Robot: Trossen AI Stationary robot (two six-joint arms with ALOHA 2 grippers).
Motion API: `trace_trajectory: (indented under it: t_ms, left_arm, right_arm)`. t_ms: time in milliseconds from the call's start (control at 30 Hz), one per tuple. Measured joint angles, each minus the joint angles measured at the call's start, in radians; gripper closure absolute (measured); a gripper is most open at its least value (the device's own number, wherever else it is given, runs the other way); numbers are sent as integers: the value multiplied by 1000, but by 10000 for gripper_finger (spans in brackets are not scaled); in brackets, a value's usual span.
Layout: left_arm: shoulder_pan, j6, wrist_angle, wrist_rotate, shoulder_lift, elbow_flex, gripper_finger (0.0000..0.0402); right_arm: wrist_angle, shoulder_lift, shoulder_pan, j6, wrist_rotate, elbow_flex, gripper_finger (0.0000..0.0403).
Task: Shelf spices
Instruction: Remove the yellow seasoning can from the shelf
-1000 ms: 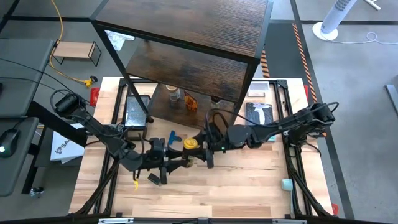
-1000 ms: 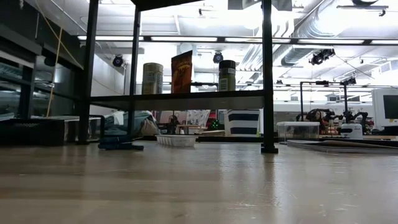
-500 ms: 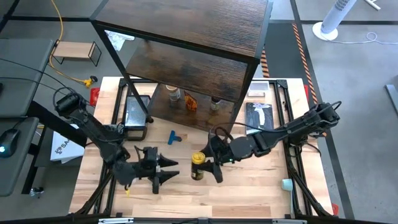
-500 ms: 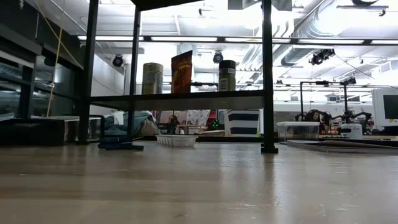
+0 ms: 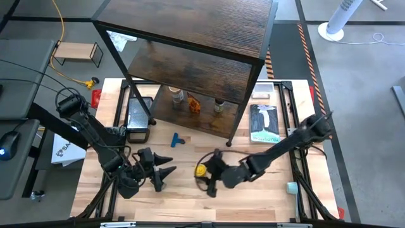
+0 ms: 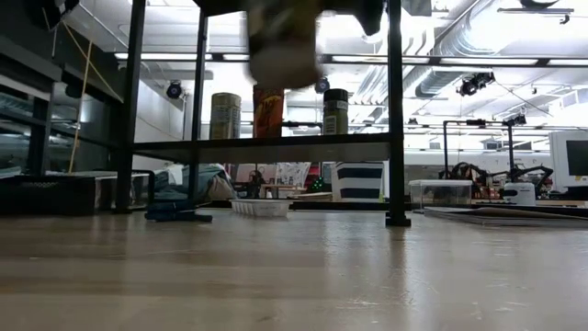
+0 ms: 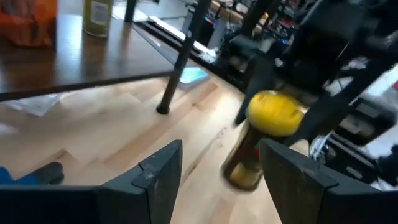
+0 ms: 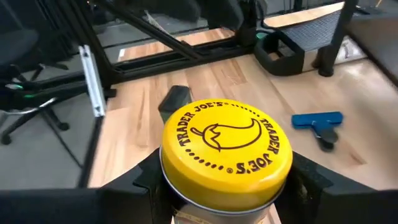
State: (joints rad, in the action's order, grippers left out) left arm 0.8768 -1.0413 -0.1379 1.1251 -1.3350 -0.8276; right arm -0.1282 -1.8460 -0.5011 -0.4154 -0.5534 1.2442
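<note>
Your right gripper (image 5: 204,179) holds the yellow-lidded jar (image 5: 200,170) over the near middle of the table (image 5: 266,196), fingers clamped on the glass just under its smooth round lid; the jar hangs clear of the wood. Your left gripper (image 5: 166,172) sits just left of it with fingers spread and nothing between them. You have bare pale plank between the jar and the near edge; the far side is closed by the shelf (image 5: 190,69), with its dark grained boards and thin black posts. On its lowest board stand a tan-lidded jar (image 6: 225,114), an orange packet (image 5: 193,105) and a black-lidded jar (image 6: 335,111); a blue clip (image 5: 178,140) lies near the shelf's front edge.
</note>
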Motion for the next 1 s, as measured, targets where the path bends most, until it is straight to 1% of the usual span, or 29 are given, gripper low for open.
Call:
trace_trajectory:
  t_ms: [167, 233, 300, 433, 533, 733, 800, 867, 1000]
  left_arm:
    - [0, 6, -10, -107, 0, 0, 192]
    - [0, -5, -11, -132, 0, 0, 192]
    - [2, -4, -10, -156, 0, 0, 192]
    - [2, -4, -17, -184, 0, 0, 192]
    - [2, -3, -25, -198, 0, 0, 192]
    - [2, 24, -27, -206, 0, 0, 192]
    - [2, 24, -25, -207, 0, 0, 192]
    - [2, 27, -20, -207, 0, 0, 192]
    - [-7, 53, -12, -204, 17, -1, 192]
  right_arm:
    - [-291, -178, 18, 69, -7, 0, 207]
    - [-372, -232, 26, 79, -7, 0, 207]
    - [-416, -268, 31, 84, -7, 0, 202]
    - [-421, -318, 33, 103, -9, 0, 168]
    - [-420, -331, 33, 159, 12, 0, 155]
    - [-423, -327, 34, 213, 18, 0, 151]
    - [-420, -314, 35, 214, 51, 0, 150]
    - [-399, -298, 35, 215, 82, 0, 150]
    - [-294, -261, 29, 210, 86, 0, 150]
